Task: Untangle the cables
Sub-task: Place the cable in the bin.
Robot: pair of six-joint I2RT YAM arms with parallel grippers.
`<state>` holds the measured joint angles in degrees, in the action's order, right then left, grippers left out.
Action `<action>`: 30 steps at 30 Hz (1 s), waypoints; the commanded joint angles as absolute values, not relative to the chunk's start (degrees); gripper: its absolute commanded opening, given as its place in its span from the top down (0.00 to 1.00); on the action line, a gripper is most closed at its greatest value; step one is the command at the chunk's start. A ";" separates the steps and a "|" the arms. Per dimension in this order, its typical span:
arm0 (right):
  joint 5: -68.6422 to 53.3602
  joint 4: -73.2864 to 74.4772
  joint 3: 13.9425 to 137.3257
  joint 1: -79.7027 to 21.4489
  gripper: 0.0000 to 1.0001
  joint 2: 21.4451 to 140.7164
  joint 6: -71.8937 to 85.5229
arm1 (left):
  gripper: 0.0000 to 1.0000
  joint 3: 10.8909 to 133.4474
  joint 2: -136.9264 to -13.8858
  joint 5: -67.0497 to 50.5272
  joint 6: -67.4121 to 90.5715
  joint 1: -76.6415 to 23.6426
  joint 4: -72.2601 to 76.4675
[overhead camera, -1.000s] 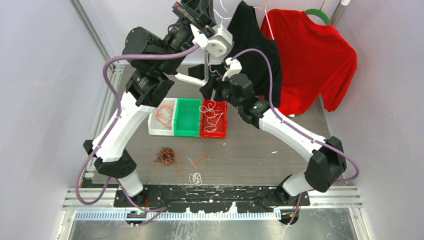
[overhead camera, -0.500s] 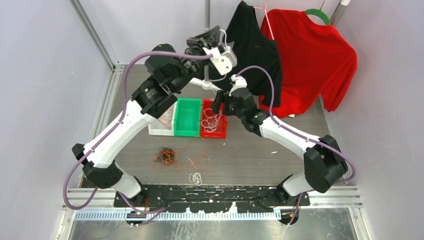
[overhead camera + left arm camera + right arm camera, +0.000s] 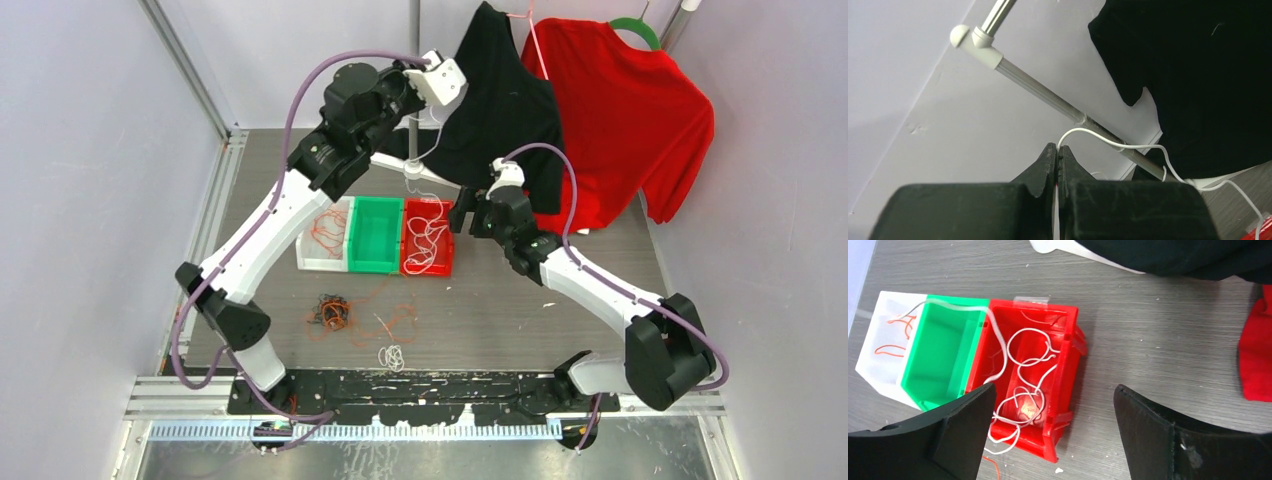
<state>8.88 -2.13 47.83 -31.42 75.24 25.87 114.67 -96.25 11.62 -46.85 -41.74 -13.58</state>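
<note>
Left gripper [image 3: 1058, 150] is clamping thin white cable [image 3: 1098, 134] tight; right gripper [image 3: 1053, 390] is hovering wide open, empty, red plastic bin [image 3: 1071, 347] below it. Raise slowly, avoiding snagging coils.

A white cable [image 3: 1024, 401] loops in the red bin [image 3: 1069, 365], beside a green bin [image 3: 943, 350] and a white bin [image 3: 870, 357] holding orange-red cables [image 3: 898, 320]. The bench [image 3: 1158, 340] is grey wood-grain and carries a black and orange-red tangle [image 3: 331, 312]. Behind hang a black shirt [image 3: 500, 90] and a red shirt [image 3: 620, 110].
</note>
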 commanded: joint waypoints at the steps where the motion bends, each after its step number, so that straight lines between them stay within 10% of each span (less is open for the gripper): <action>1: 8.05 -3.44 49.89 -30.09 0.08 74.24 26.35 | 1.00 120.44 -99.14 12.80 -45.72 -39.29 -12.27; 13: 0.66 -6.26 48.94 -28.40 0.33 74.34 29.18 | 1.00 138.75 -111.53 12.45 -46.92 -38.37 -14.02; 30: -2.05 -6.46 50.03 -35.77 0.73 84.50 34.22 | 1.00 122.34 -104.48 8.52 -40.64 -35.71 -13.91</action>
